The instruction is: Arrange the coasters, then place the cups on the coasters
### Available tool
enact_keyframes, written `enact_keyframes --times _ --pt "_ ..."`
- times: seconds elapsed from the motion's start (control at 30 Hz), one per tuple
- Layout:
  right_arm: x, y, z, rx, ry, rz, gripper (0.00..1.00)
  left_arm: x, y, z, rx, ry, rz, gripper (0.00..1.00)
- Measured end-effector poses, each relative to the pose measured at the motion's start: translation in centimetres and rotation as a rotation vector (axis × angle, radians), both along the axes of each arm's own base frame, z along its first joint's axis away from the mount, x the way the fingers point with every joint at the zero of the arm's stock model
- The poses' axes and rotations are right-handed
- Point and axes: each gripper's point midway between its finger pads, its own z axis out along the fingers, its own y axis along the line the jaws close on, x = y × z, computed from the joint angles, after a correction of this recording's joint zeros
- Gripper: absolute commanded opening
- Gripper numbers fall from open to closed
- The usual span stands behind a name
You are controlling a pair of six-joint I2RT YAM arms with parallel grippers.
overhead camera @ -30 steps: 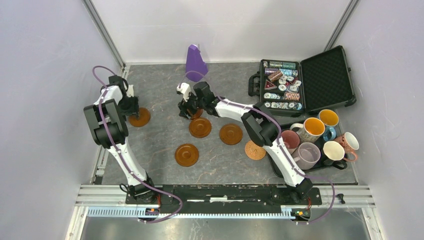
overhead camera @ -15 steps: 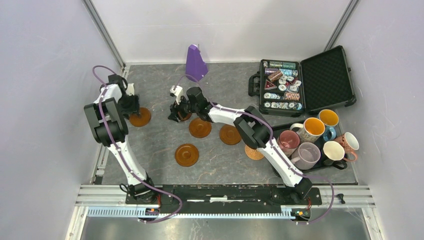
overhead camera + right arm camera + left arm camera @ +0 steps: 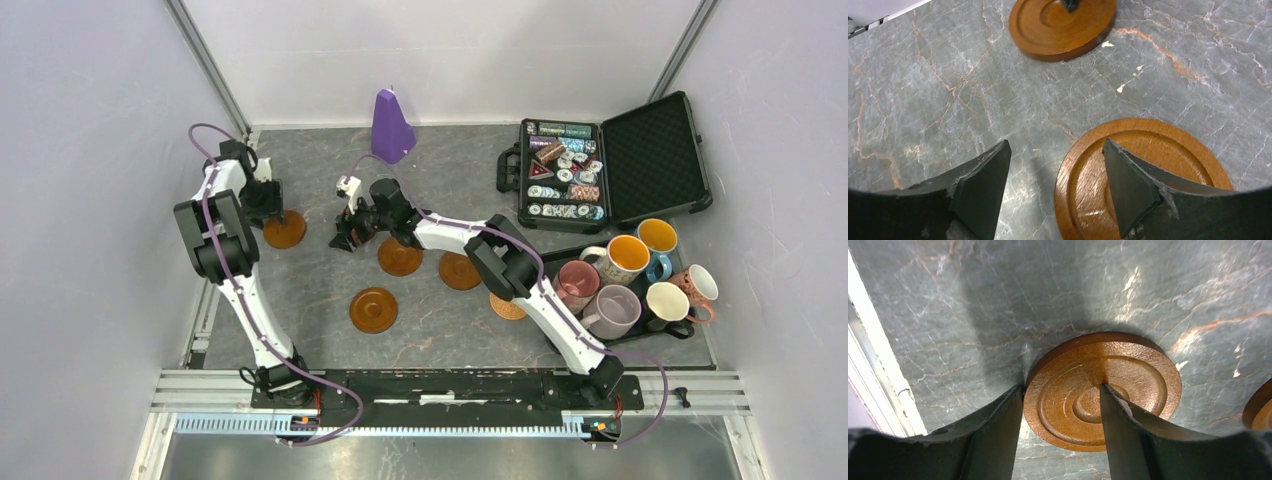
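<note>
Since the frame one second earlier, the right gripper has travelled leftward over the table, taking the coaster beneath it along. The left gripper and its coaster have shifted slightly away from the bases.

Nearest the bases lie the front coaster and the patterned coaster, the latter partly under the right arm. Behind them sits the middle pair. The cups stand grouped at the right side, none on a coaster.

Further out:
- Right gripper: jaws apart. One finger lies over the face of the right-hand coaster; the other stands clear of its rim above bare table. Nothing is gripped.
- Left gripper: one finger rests against the rim of the left-hand coaster, the other on its ringed centre. Whether the jaws pinch it cannot be told.

Farthest away stand the purple cone and the open chip case, neither part of the task.

Step in hand, as judged: arranging the coasters. The layout is uneven, and no cup placement has begun.

The next move calls for both grippers to go on arranging the discs. The remaining coasters then need spacing wide enough to take a cup each.
</note>
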Motion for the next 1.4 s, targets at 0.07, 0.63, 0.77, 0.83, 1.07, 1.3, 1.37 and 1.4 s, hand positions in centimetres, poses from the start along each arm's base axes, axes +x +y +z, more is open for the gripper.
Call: enact_keyframes --times 0.07,0.63,0.77,0.83,1.07,1.3,1.37,1.4 --pt "-0.3 -0.4 0.2 -0.007 0.006 0.005 0.79 0.7 -0.1 0.0 -0.008 -0.009 0.004 0.64" --pt "4.1 -14.4 9.1 -0.182 -0.158 -0.137 0.81 -0.1 -2.8 7.7 -0.085 -0.161 -0.025 1.00" --pt "3.5 -17.0 5.9 -0.306 -0.140 -0.159 0.79 -2.8 -4.9 12.1 -0.097 -0.280 -0.075 1.00" --pt "2.6 -17.7 4.2 -0.365 -0.115 -0.151 0.79 -4.5 -6.2 12.8 -0.100 -0.311 -0.112 0.99" --pt "1.3 -18.5 2.3 -0.442 -0.087 -0.138 0.81 -9.9 -11.1 9.9 -0.160 -0.272 -0.237 0.98" --pt "0.5 -18.5 0.9 -0.479 -0.079 -0.133 0.81 -13.0 -15.6 8.3 -0.173 -0.272 -0.379 0.98" --pt "0.1 -18.5 0.2 -0.500 -0.082 -0.128 0.81 -13.3 -16.5 8.3 -0.172 -0.288 -0.415 0.97" --pt "-0.1 -18.6 -0.2 -0.511 -0.082 -0.124 0.80 -13.3 -16.8 8.3 -0.171 -0.296 -0.429 0.97"
